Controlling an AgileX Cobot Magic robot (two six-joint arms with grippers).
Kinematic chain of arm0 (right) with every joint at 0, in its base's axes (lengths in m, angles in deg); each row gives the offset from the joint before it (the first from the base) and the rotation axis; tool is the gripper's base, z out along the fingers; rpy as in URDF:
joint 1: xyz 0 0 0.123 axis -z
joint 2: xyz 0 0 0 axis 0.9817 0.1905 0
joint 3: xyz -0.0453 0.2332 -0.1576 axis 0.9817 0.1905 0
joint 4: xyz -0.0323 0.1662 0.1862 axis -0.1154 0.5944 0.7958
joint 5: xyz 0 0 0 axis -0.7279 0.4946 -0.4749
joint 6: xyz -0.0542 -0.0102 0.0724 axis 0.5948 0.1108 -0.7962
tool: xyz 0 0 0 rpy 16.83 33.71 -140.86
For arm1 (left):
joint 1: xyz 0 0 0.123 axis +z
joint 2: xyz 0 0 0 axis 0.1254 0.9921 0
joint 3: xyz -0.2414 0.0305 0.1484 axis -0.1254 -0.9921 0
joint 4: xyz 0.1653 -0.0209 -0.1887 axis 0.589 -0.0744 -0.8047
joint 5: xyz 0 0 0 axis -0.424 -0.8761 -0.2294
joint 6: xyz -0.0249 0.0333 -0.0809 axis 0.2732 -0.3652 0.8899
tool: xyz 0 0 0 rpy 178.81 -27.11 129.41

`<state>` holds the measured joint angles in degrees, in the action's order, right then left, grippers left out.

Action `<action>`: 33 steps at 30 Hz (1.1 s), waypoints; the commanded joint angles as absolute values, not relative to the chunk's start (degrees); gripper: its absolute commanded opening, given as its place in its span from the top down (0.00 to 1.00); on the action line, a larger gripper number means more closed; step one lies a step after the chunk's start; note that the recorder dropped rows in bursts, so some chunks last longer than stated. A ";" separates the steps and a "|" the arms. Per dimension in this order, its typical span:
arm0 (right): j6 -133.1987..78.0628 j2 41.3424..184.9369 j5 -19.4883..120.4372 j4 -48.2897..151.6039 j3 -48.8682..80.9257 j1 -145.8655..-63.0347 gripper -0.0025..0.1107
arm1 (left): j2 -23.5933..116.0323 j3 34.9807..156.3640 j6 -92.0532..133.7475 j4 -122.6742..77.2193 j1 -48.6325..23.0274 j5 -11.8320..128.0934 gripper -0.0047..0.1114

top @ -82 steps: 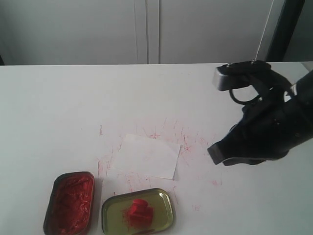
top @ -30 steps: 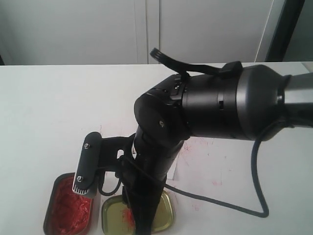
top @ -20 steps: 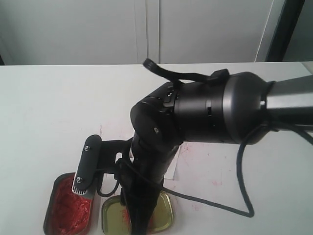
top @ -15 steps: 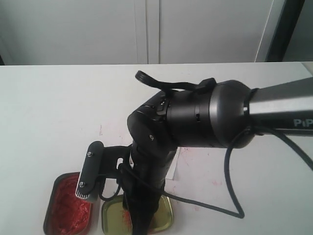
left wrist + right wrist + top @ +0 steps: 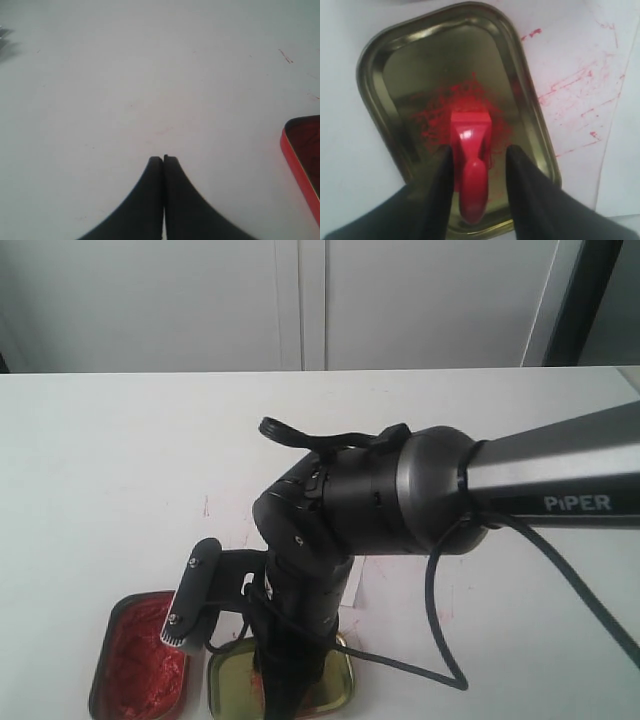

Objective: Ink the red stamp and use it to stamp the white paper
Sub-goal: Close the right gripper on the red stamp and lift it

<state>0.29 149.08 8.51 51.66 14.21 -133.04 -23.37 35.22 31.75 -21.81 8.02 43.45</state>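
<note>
The red stamp (image 5: 470, 132) stands on the smudged floor of the yellow-gold tray (image 5: 375, 100), its knobbed handle pointing at the camera. My right gripper (image 5: 481, 150) is open and straddles the handle, one finger on each side with a small gap to each. In the exterior view the right arm hides the stamp and most of the tray (image 5: 228, 680). The white paper (image 5: 625, 150) lies just beyond the tray's long side. My left gripper (image 5: 163, 159) is shut and holds nothing, well above bare tabletop.
The dark-rimmed tin of red ink paste (image 5: 140, 650) sits right beside the tray, and its red edge (image 5: 302, 150) also shows in the left wrist view. Red scratch marks cover the tabletop (image 5: 580, 80) between tray and paper. A cable (image 5: 440, 640) loops under the right arm.
The right arm has swung from the right side across the paper and sunk over the tray. Its open fingers now stand on either side of the stamp.
</note>
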 commanded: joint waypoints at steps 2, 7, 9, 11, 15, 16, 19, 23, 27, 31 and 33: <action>-0.23 149.40 8.99 51.66 14.36 -133.22 0.67 | -23.59 34.98 31.89 -21.80 8.10 43.47 0.96; -0.59 150.41 8.99 51.66 14.36 -133.22 0.69 | -23.59 34.98 31.89 -21.80 8.10 43.47 0.96; -0.59 150.41 8.99 51.66 14.36 -133.22 0.70 | -23.59 34.98 31.89 -21.80 8.10 43.47 0.96; -0.59 150.41 8.86 51.66 14.36 -133.22 0.74 | -23.59 34.98 31.89 -21.80 8.10 43.47 0.96; -0.59 150.41 8.33 51.66 14.36 -133.22 0.83 | -23.59 34.98 31.89 -21.80 8.10 43.47 0.96; -0.59 150.41 8.18 51.66 14.36 -133.22 0.85 | -23.59 34.98 31.89 -21.80 8.10 43.47 0.96; -0.59 150.41 7.46 51.66 14.26 -133.22 0.89 | -23.59 34.98 31.89 -21.80 8.10 43.47 0.96; -0.59 149.93 7.07 51.66 14.25 -133.22 0.96 | -23.59 34.98 31.89 -21.80 8.10 43.47 0.96; -1.34 148.58 7.07 51.66 14.25 -133.22 0.98 | -23.59 34.98 31.89 -21.80 8.10 43.47 0.96; -2.20 147.30 6.94 51.66 14.14 -133.22 0.98 | -23.59 34.98 31.89 -21.80 8.10 43.47 0.96; -2.92 146.70 6.94 51.66 14.14 -133.22 0.98 | -23.59 34.98 31.89 -21.80 8.10 43.47 0.96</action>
